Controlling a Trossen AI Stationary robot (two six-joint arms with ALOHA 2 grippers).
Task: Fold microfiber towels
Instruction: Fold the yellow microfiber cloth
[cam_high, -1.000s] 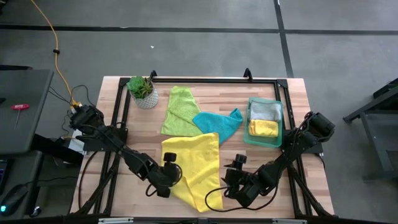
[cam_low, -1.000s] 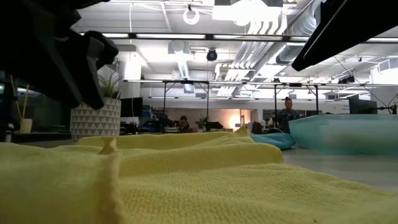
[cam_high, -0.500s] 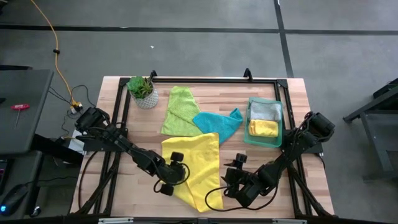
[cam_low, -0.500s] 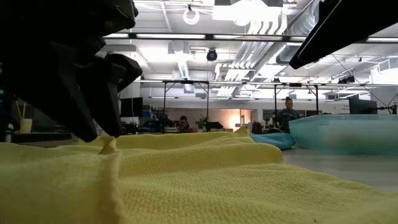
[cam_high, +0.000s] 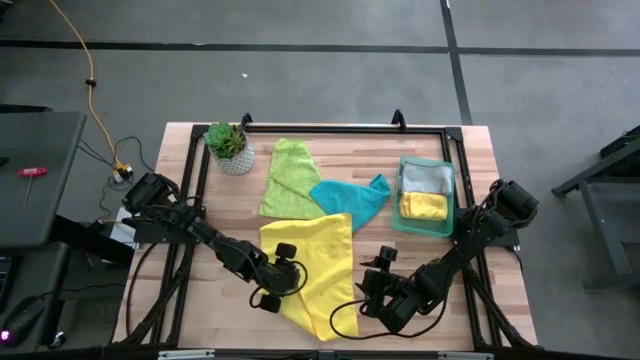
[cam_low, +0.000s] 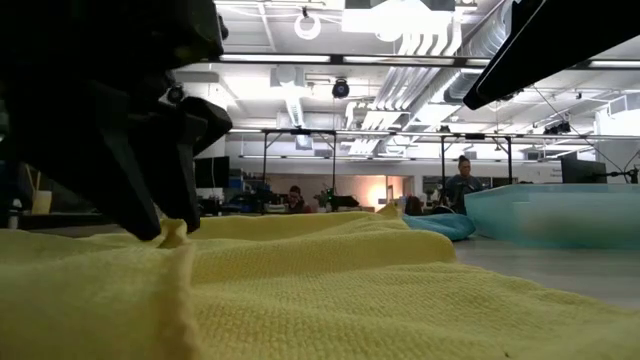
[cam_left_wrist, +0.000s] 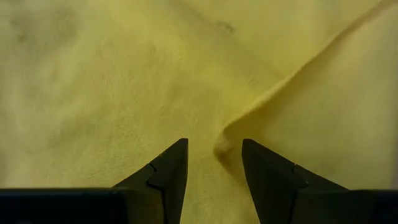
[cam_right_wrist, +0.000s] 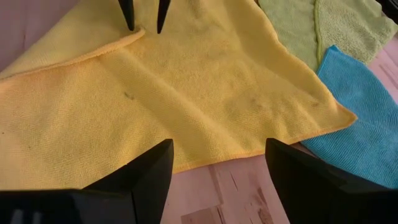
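Left gripper (cam_left_wrist: 214, 155) fingers apart, straddling yellow towel (cam_high: 310, 265) ridge; should close squarely on the fold. Right gripper (cam_right_wrist: 214, 158) waits, fingers spread wide.

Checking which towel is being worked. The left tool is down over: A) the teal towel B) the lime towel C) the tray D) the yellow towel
D: the left tool sits on the spread yellow towel, its fingers straddling a raised fold.

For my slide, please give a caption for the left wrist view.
Left hand, open, straddles a raised fold of the yellow microfiber towel.
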